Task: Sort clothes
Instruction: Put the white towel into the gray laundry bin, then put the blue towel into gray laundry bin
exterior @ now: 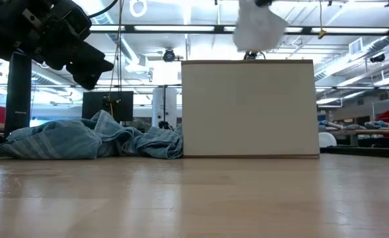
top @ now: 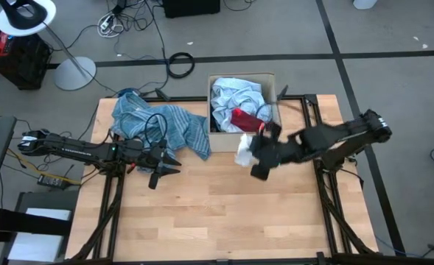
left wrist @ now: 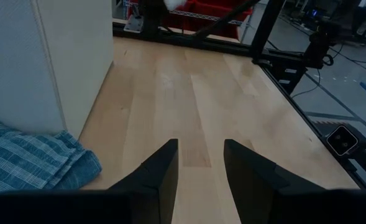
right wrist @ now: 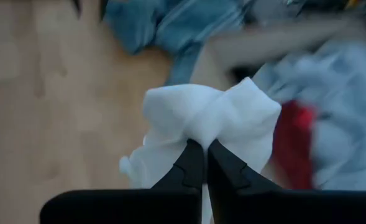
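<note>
My right gripper (top: 255, 151) is shut on a small white piece of cloth (top: 244, 152), held in the air just in front of the beige cardboard box (top: 240, 139); it also shows in the right wrist view (right wrist: 201, 134) and in the low view (exterior: 259, 28). The box holds pale patterned cloth (top: 228, 99) and a red piece (top: 242, 119). A blue striped cloth (top: 158, 121) lies heaped on the table left of the box. My left gripper (top: 174, 163) is open and empty, well above the table beside that cloth. My right gripper pinches a bunched fold in the middle of the white cloth (right wrist: 198, 137) between its two fingers. The cloth is lifted clear of table and box, its loose ends hanging slack around the fingertips (right wrist: 192, 163).
Bare wooden table (top: 224, 221) lies in front of the box and both arms. Black frame rails (top: 327, 191) run along the table's sides. A lamp stand (top: 73, 72) and cables lie on the floor beyond the far edge.
</note>
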{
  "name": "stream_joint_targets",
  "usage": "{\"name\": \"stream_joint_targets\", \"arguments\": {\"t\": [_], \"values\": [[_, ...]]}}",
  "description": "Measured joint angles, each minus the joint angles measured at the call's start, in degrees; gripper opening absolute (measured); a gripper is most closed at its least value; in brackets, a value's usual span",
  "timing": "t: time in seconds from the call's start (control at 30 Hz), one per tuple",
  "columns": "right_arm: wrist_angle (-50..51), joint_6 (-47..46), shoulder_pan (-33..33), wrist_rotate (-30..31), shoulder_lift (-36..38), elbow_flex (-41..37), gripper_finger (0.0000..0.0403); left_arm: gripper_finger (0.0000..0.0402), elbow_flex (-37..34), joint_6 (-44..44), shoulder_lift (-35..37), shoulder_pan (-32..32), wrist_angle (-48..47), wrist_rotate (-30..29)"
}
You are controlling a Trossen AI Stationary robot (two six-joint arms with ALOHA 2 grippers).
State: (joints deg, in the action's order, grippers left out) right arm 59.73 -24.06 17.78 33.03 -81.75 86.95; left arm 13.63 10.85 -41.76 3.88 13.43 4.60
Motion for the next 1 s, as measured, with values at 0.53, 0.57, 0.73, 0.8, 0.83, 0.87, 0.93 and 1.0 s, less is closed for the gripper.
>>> {"name": "stream_joint_targets", "arguments": {"t": [0.53, 0.57, 0.73, 0.8, 0.83, 0.87, 0.93, 1.0], "values": [[-4.43, 19.18, -24.30, -1.38, 0.34, 7.16, 0.0017, 0.0135, 0.00, -0.11, 0.00, 0.00, -0.11, 0.00], [-4.51, 18.66, -26.08, -2.99, 0.28, 7.07, 0.0022, 0.0135, 0.00, -0.20, 0.00, -0.02, -0.09, 0.00], [-4.70, 16.22, -34.07, -13.99, 0.25, 7.02, 0.0052, 0.0135, 0.00, -0.33, 0.00, -0.01, -0.09, 0.00], [-4.71, 16.17, -35.88, -15.53, 0.25, 7.02, 0.0068, 0.0135, 0.00, -0.33, 0.00, 0.00, -0.11, 0.00], [-4.80, 16.18, -36.46, -15.73, 0.25, 7.02, 0.0076, 0.0135, 0.00, -0.33, 0.00, -0.02, -0.09, 0.00], [-4.83, 16.18, -36.88, -15.84, 0.25, 7.02, 0.0084, 0.0135, 0.00, -0.32, 0.00, -0.01, -0.09, 0.00], [-4.81, 16.18, -37.29, -15.95, 0.25, 7.02, 0.0102, 0.0135, 0.00, -0.31, 0.00, -0.01, -0.13, 0.00], [-4.81, 16.20, -37.44, -15.93, 0.25, 7.02, 0.0120, 0.0135, 0.00, -0.30, 0.00, 0.00, -0.27, 0.00]]}}
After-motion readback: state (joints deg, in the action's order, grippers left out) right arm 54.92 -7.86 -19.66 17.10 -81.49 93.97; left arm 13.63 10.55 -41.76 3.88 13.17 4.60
